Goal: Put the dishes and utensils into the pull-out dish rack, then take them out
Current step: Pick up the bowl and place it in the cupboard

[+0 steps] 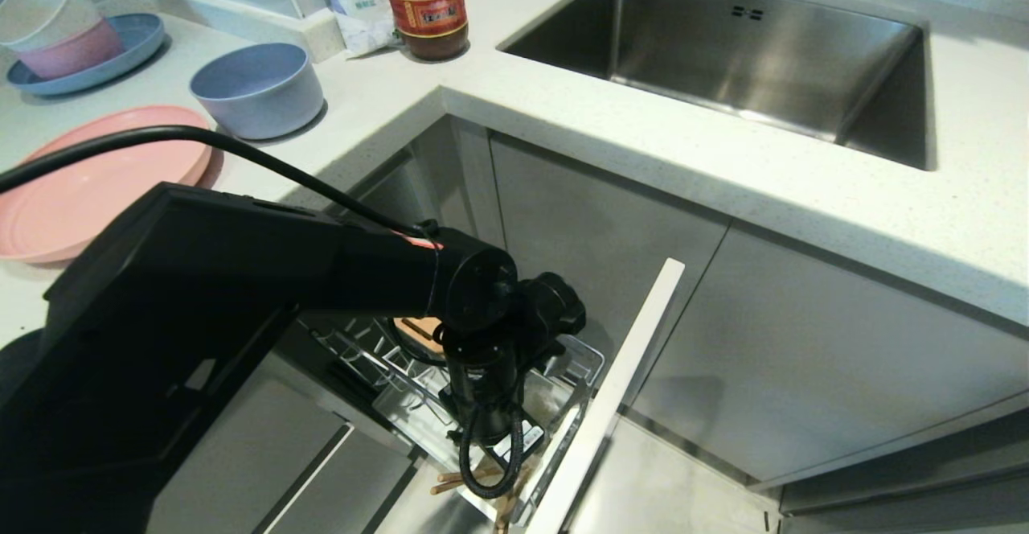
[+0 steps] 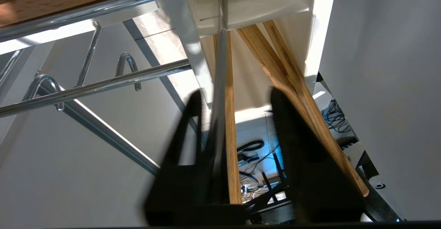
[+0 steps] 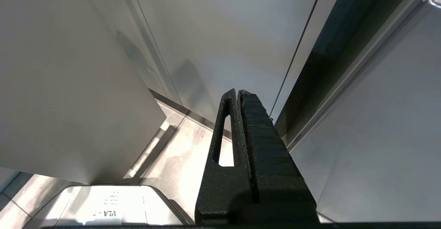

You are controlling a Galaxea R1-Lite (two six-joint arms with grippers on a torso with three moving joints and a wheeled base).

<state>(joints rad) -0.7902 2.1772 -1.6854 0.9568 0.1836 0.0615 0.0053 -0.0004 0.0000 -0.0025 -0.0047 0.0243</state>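
White speckled countertop (image 1: 643,128) carrying pink plate (image 1: 72,188) and blue-grey bowl (image 1: 257,88), beside steel sink (image 1: 723,43). Below, pull-out dish rack (image 1: 402,373) drawn open. Left gripper (image 2: 234,98) spread around chopsticks (image 2: 231,118) in white utensil cup (image 2: 248,8). Right gripper (image 3: 237,94) pressed together near grey cabinet fronts (image 3: 224,32).

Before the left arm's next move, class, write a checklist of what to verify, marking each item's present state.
1. Pull-out dish rack drawn out: ok.
2. Left gripper fingers apart: ok.
3. Steel utensil handle and chopstick between the fingers, free of both: cannot tell.
4. Both stand in the white utensil cup: ok.
5. Pink plate and blue-grey bowl in rack: not ok, on countertop.
6. Right gripper shut, parked: ok.
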